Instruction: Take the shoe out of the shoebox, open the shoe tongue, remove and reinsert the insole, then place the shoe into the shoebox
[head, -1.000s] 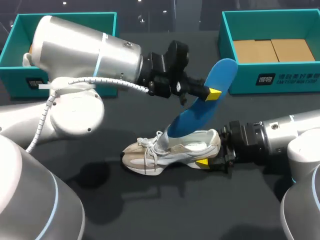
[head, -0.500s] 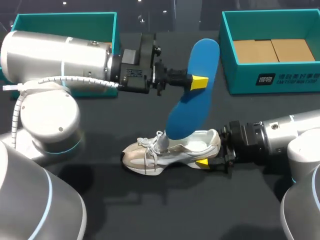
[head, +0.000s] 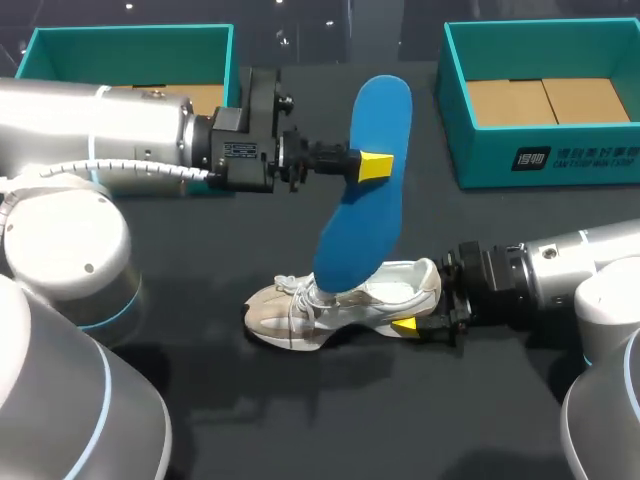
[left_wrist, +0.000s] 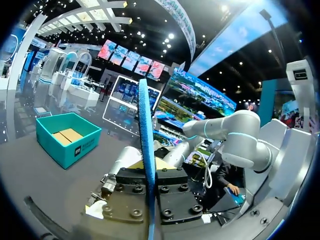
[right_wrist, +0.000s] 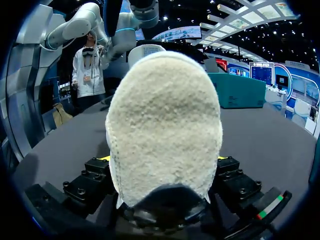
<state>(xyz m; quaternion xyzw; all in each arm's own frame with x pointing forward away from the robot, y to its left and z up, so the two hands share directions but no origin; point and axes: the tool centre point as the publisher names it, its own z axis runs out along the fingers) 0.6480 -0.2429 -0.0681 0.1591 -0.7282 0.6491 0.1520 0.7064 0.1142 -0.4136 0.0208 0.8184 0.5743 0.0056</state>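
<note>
Dark matte table (head: 400, 420), two flat brown cardboard panels (head: 548, 100) side by side inside the far-right teal box (head: 480, 158).

The dark table (head: 300, 420) bears a white shoe (head: 290, 315), a left teal box (head: 130, 36) and a right teal box (head: 480, 150).

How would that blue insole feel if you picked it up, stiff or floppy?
Probably bendy but not limp: pinched high up by the left jaws, the insole holds a gentle curve down to the shoe without drooping. Likely very light too: edge-on in the left wrist view it is a thin sheet.
</note>
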